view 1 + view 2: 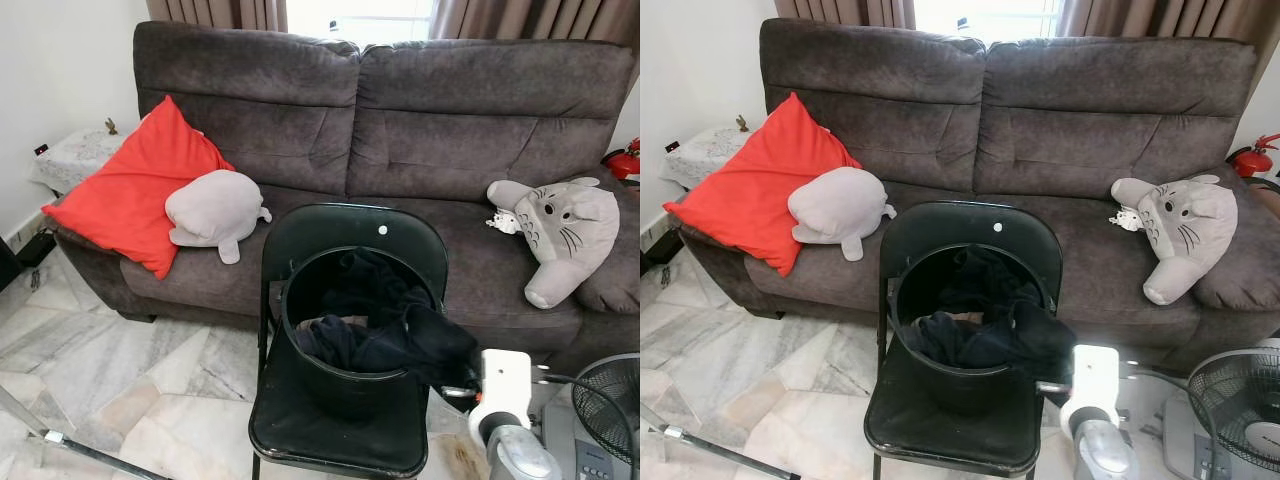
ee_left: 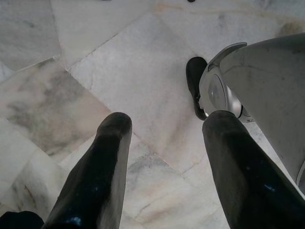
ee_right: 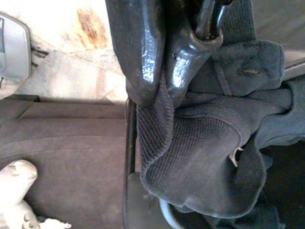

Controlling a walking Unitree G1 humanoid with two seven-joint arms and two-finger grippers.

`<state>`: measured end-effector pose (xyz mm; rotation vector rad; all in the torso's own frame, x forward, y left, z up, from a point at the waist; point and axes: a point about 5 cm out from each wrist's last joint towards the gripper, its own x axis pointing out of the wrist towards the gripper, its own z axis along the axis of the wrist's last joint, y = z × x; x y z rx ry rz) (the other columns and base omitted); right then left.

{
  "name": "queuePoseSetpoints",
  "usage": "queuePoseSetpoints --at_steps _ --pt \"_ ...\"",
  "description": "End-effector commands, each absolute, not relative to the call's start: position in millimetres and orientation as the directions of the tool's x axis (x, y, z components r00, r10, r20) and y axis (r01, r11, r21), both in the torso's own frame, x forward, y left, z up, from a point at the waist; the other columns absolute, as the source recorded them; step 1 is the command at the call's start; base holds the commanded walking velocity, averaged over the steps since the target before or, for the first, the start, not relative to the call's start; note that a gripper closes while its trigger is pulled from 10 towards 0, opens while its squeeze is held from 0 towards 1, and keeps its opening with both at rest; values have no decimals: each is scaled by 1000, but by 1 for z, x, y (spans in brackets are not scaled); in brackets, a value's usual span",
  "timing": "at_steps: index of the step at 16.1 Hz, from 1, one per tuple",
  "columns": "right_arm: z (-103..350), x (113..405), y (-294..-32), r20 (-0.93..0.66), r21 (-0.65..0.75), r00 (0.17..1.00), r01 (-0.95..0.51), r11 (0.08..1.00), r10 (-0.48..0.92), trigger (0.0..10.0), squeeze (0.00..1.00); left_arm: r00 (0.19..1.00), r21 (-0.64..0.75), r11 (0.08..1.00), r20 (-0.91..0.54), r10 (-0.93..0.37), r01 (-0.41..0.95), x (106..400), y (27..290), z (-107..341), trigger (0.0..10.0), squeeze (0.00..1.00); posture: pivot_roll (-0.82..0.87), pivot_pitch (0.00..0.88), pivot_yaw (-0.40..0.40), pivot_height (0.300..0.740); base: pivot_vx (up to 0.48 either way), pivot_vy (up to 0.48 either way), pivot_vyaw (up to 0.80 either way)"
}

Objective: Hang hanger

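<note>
A black bucket (image 1: pixel 345 385) full of dark clothes stands on a black folding chair (image 1: pixel 335 435) in front of the sofa. My right gripper (image 3: pixel 162 88) is at the bucket's right rim, shut on a dark knitted garment (image 3: pixel 205 157) with a buttoned collar; the cloth is pinched between the two fingertips (image 3: pixel 140 52). In the left eye view the right wrist (image 1: pixel 503 385) sits just right of the bucket, with its fingers buried in the dark cloth (image 1: pixel 425 345). My left gripper (image 2: pixel 164 129) hangs open over the marble floor, holding nothing.
A brown sofa (image 1: pixel 420 130) carries a red cushion (image 1: pixel 140 185), a grey plush (image 1: pixel 213 210) and a grey cat plush (image 1: pixel 560 235). A fan (image 1: pixel 605 405) stands at the right. A metal rod (image 1: pixel 60 440) lies across the floor at lower left.
</note>
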<state>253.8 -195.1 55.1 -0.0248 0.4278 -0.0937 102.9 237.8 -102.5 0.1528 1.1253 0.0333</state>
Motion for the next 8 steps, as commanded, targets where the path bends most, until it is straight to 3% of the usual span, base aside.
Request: queuePoseSetpoints --at_steps 1,3,5,6,7,8 --pt "57 256 -194 -417 -50 905 75 996 -89 10000 0 424 145 987 -900 105 65 102 239 -102 10000 0 14 0 22 740 0 0 0" --pt "58 258 -187 -427 -27 904 12 1000 -23 10000 0 425 145 987 -899 104 65 102 239 -102 10000 0 14 0 23 740 0 0 0" --pt "63 258 -187 -422 -108 906 -15 994 -33 10000 0 425 145 987 -899 104 65 102 239 -102 10000 0 13 0 24 740 0 0 0" --pt "63 255 -196 -414 -124 900 92 988 -135 10000 0 425 146 987 -899 104 66 102 240 -102 10000 0 8 0 25 740 0 0 0" --pt "69 252 -203 -367 -14 901 243 970 -231 10000 0 425 147 987 -899 104 69 102 240 -102 10000 0 7 0 25 740 0 0 0" --pt "72 251 -204 -345 63 904 290 955 -252 10000 0 425 147 987 -899 104 69 102 240 -102 10000 0 8 0 26 740 0 0 0"
